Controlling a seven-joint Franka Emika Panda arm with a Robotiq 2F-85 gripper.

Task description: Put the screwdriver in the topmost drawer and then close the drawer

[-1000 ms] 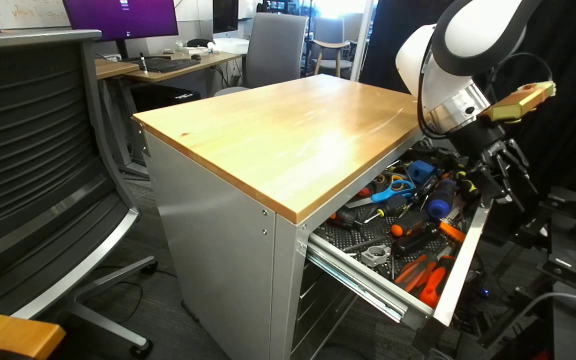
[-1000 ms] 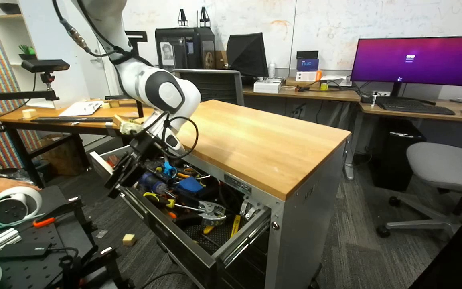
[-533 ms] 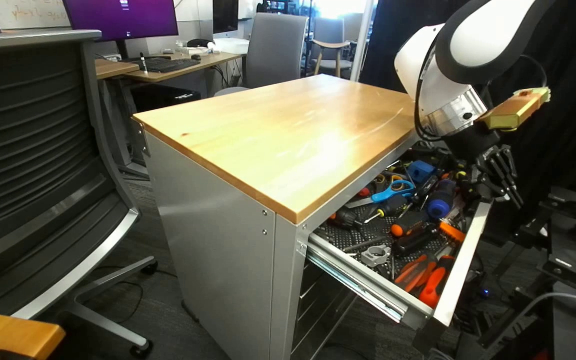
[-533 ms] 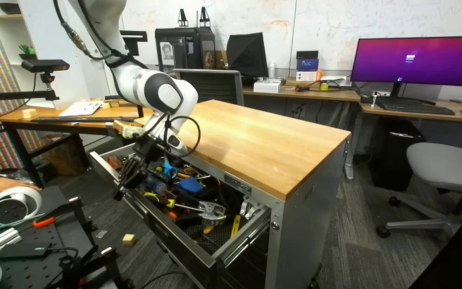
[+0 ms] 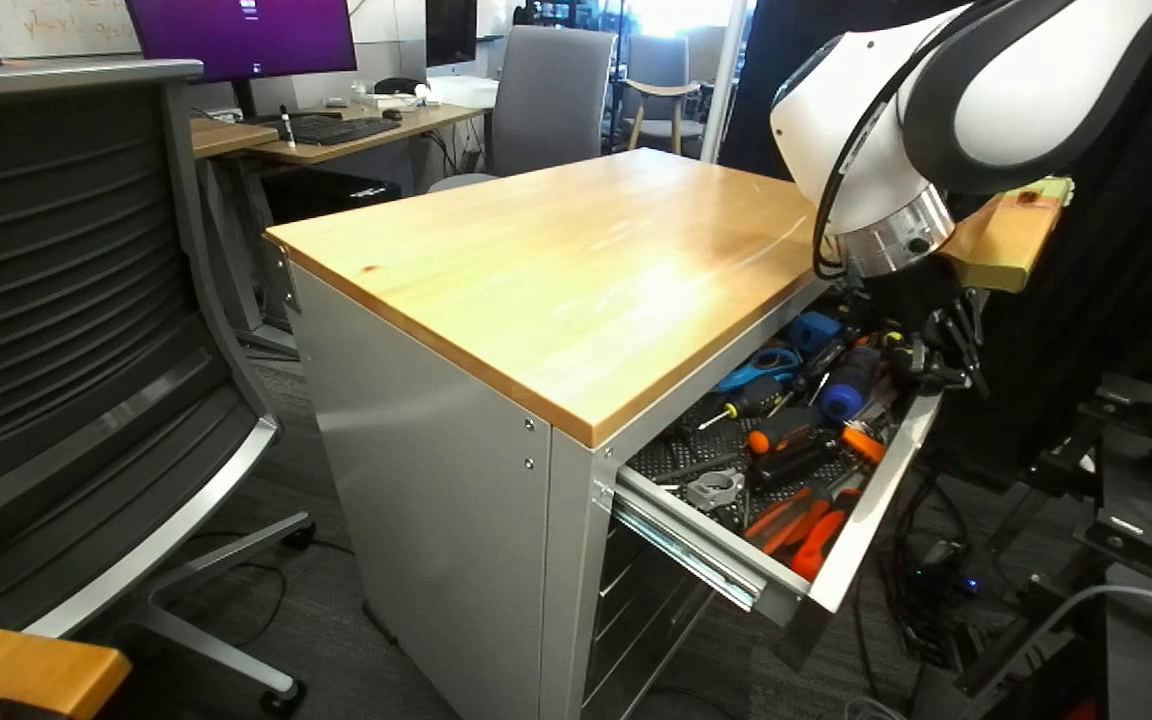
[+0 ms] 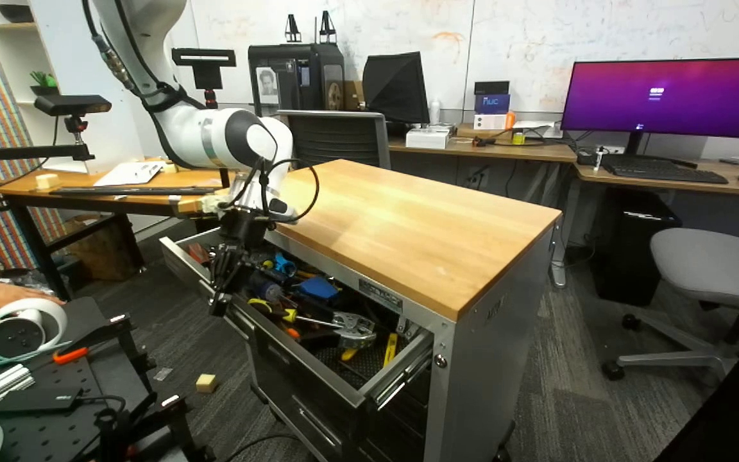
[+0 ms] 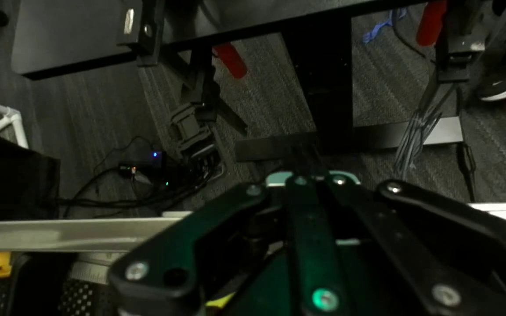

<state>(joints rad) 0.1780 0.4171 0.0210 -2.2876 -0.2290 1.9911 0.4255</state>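
The topmost drawer [image 5: 881, 510] is pulled partly out of the wood-topped cabinet, full of jumbled tools. A blue-handled tool [image 5: 848, 385] and orange-handled ones [image 5: 821, 535] lie in it. Which of the dark tools is the screwdriver I cannot tell. My gripper [image 6: 217, 305] is shut, with nothing seen between its fingers. It reaches over the drawer's front, its tips pointing down on the outer side. In the wrist view the drawer's rim [image 7: 59, 232] passes under my gripper [image 7: 305, 160]; the spot where they may touch is hidden.
The cabinet's wooden top [image 5: 576, 270] lies behind the arm. A dark cart [image 5: 1146, 480] stands opposite the drawer front. A person's hand [image 6: 0, 298] rests on a white controller [image 6: 26, 327] on that cart. Cables [image 7: 147, 197] run along the floor below.
My gripper has shut and moved toward the cabinet. The drawer has slid partway inward along with it, carrying its tools.
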